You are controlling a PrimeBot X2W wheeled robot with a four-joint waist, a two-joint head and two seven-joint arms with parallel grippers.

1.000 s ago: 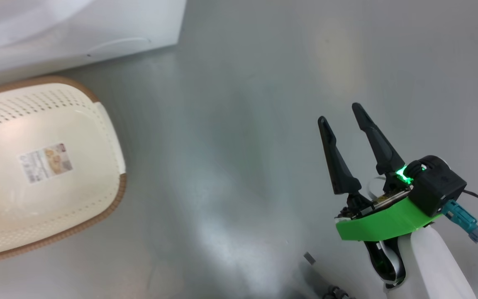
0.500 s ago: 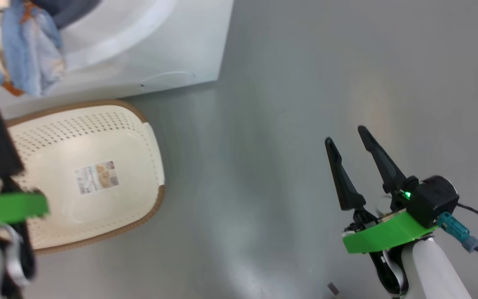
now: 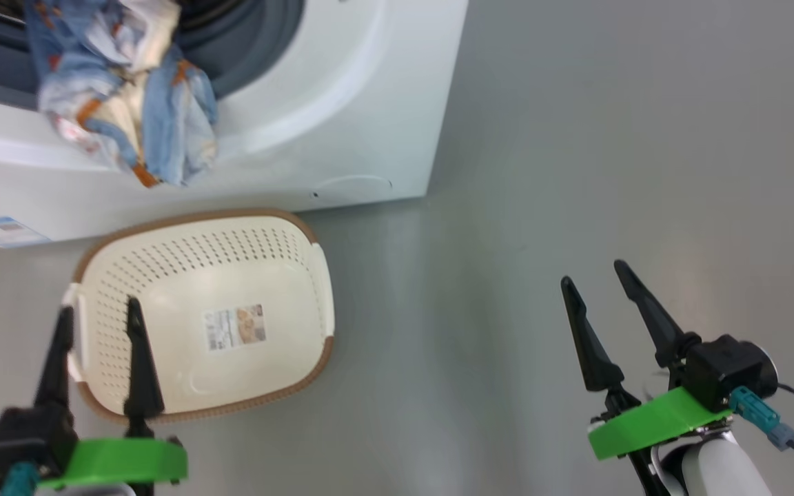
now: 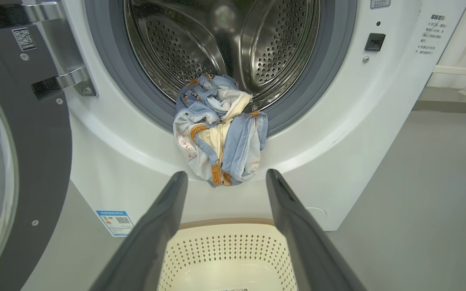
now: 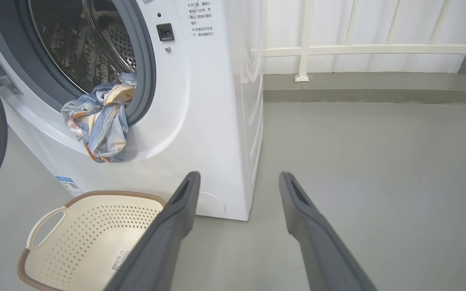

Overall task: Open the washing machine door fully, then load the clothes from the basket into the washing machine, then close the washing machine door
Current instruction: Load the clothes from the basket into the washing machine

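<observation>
Clothes point(image 3: 125, 103) hang over washing machine point(image 3: 383, 103) drum lip, upper left of head view. Left pincer point(image 3: 99, 310) at lower left, over basket point(image 3: 183, 262), open w/ nothing held. Right pincer point(image 3: 593, 274) at lower right, open, holding nothing, well apart from clothes.

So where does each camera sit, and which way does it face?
Head view: on the head, looking down at basket, floor, washing machine; left gripper and right gripper low.
Left wrist view: on that wrist, facing drum and clothes; own fingers.
Right wrist view: on that wrist, facing machine's corner, floor; own fingers.
All share basket and clothes.
</observation>
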